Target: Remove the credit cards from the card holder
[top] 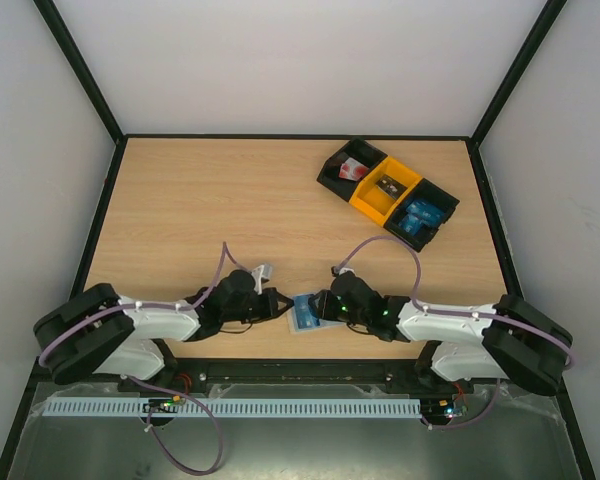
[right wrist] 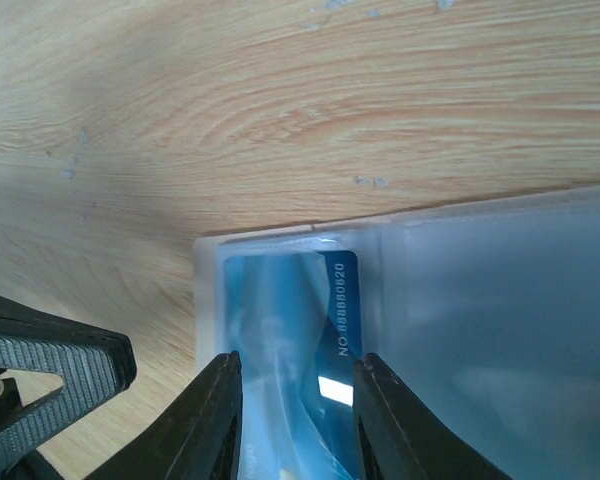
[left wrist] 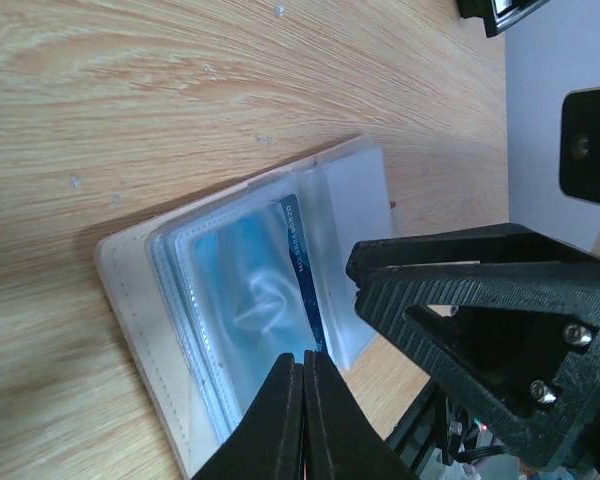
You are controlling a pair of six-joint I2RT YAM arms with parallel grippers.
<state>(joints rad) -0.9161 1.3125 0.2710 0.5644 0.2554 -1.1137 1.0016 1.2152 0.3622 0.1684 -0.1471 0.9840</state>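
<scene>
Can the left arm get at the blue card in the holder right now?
Probably yes. The left end effector, shut, sits at the exposed edge of the credit card; the right end effector straddles that card on the card holder, leaving the edge uncovered.

One card holder [top: 302, 318] with one credit card [left wrist: 255, 280] showing inside, two black bins [top: 330, 163], one yellow bin [top: 370, 200].

right jaws: apart, on card holder [right wrist: 480, 300] | blue credit card [right wrist: 280, 320] between them | wooden table [right wrist: 280, 100]
</scene>
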